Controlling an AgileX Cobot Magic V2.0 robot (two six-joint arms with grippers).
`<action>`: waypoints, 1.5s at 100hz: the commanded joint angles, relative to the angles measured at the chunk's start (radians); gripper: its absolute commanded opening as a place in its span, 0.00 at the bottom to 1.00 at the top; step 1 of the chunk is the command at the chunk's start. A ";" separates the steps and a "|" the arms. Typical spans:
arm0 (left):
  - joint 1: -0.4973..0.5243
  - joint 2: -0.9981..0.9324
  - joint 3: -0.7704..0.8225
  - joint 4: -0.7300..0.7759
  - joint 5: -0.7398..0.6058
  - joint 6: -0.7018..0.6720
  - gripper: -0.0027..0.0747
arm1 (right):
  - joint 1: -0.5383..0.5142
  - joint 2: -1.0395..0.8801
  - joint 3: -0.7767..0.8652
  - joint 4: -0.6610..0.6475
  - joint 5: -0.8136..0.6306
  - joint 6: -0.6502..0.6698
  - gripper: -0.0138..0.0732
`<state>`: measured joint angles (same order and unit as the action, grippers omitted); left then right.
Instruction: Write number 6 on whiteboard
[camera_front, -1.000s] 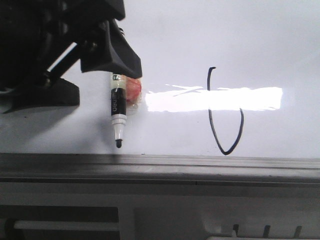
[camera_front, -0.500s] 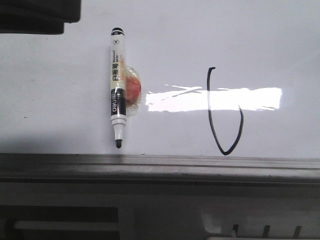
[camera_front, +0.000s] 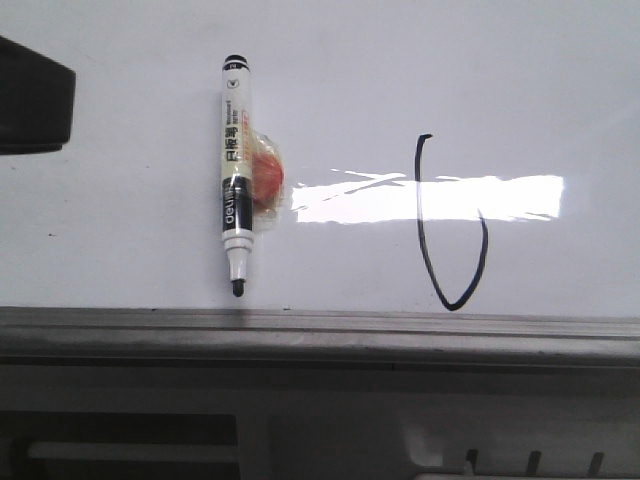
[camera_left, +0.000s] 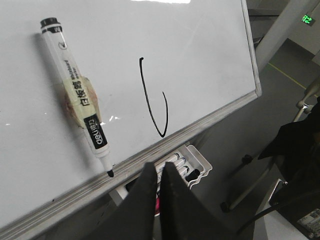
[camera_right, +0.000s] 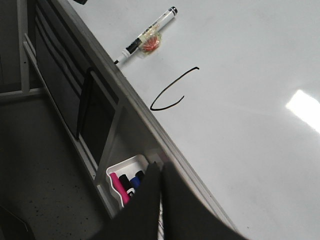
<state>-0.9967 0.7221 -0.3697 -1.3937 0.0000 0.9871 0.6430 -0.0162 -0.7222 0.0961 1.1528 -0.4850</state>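
While the number 6 (camera_front: 450, 225) sits over at about 3 o'clock on the whiteboard (camera_front: 120, 260) in the front view, it honestly reads more like a tall stroke with a pointed U at the bottom; the curl doesn't close back onto the stem. The marker (camera_front: 235, 175) lies flat on the board at roughly 9 o'clock from the stroke, tip pointing at the grey rim (camera_front: 320, 325), cap off, with some orange-red blob taped to its side. That dark shape at the far left edge is probably part of my left arm, can't say for sure.

From the left wrist view, my left hand (camera_left: 159, 172) is pinched closed with nothing in it, hanging past the rim and off the board. The marker (camera_left: 75, 92) is well apart from it, tip just beside the rim.

From the right wrist view, my right hand (camera_right: 161, 172) is also closed and empty, hovering near a tray of spare pens (camera_right: 127, 182) under the board, with the stroke (camera_right: 172, 92) and the marker (camera_right: 147, 37) out on the white surface.

What worries me: the uncapped tip could leave a stray dot if the marker rolls. If I need to close that loop, I'd have to re-grab a flat marker, and the blob could make it twist in my fingers and smear the line.
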 joint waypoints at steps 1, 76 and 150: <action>0.002 0.000 -0.027 0.005 0.000 0.002 0.01 | -0.008 -0.003 -0.016 -0.003 -0.063 0.004 0.09; 0.002 -0.166 0.146 0.283 -0.262 -0.018 0.01 | -0.008 -0.003 -0.016 -0.003 -0.063 0.004 0.09; 0.667 -0.717 0.419 1.297 0.091 -0.951 0.01 | -0.008 -0.003 -0.016 -0.003 -0.063 0.004 0.09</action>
<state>-0.3720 0.0272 0.0046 -0.1008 0.0395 0.0546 0.6430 -0.0162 -0.7222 0.0961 1.1591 -0.4811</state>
